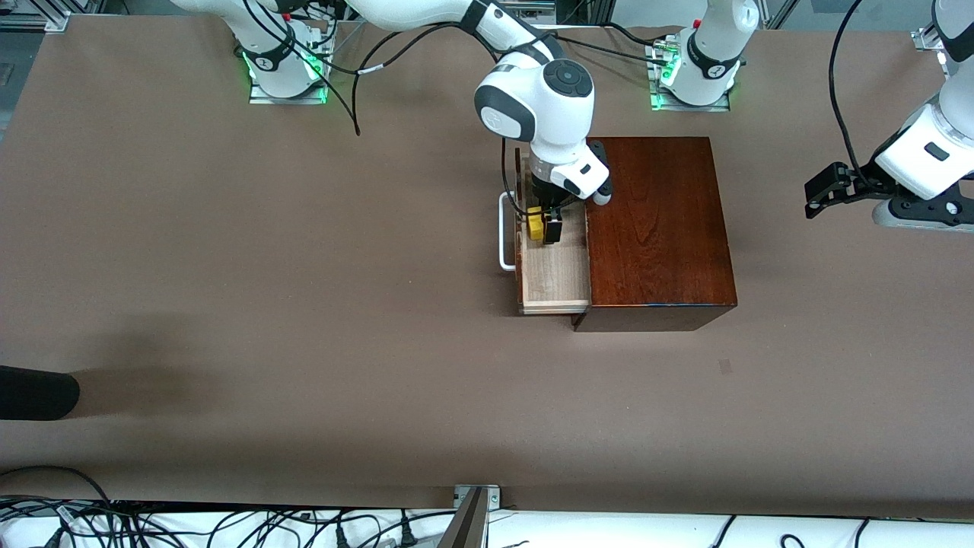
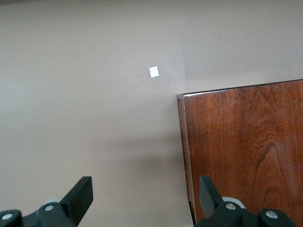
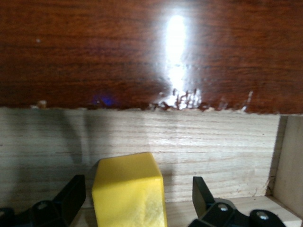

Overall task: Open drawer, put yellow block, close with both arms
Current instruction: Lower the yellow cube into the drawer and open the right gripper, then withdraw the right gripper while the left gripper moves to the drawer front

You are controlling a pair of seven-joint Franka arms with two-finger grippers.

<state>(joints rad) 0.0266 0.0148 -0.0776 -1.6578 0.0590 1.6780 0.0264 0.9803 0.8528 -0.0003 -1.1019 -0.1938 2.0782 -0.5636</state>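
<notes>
The mahogany box (image 1: 658,228) stands mid-table with its drawer (image 1: 555,278) pulled out toward the right arm's end, white handle (image 1: 505,232) outermost. My right gripper (image 1: 544,227) is down in the open drawer. The yellow block (image 1: 536,226) sits between its fingers. In the right wrist view the block (image 3: 128,191) rests on the pale drawer floor (image 3: 213,142), with a gap to each finger of the open gripper (image 3: 137,196). My left gripper (image 1: 816,199) is open and empty, over the table toward the left arm's end. In its wrist view it (image 2: 144,196) hangs over the box's corner (image 2: 246,151).
A black rounded object (image 1: 34,393) pokes in at the table's edge toward the right arm's end, nearer the front camera. A small white scrap (image 2: 154,71) lies on the table near the box. Cables hang from the right arm above the table.
</notes>
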